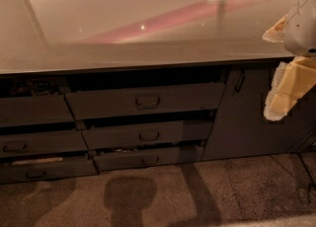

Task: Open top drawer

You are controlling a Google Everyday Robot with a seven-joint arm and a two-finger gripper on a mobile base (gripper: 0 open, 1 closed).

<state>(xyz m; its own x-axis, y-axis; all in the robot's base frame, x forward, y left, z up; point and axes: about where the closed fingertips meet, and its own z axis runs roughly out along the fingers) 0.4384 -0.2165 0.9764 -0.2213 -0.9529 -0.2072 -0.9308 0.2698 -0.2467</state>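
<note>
End effector: your end effector hangs at the right edge of the view, in front of the worktop's front edge; it is wide open.
Top drawer: your top drawer sits just under the glossy worktop, the widest front of the centre stack, well to the left of the end effector and apart from it.
Handle: its small loop handle lies at the centre of the front.
Gap: a dark strip shows above the front.
Below: a middle drawer and a bottom drawer, both slimmer.
Right: a cabinet door with a vertical handle stands between the stack and the end effector.
Floor: speckled floor, shadows across it.
</note>
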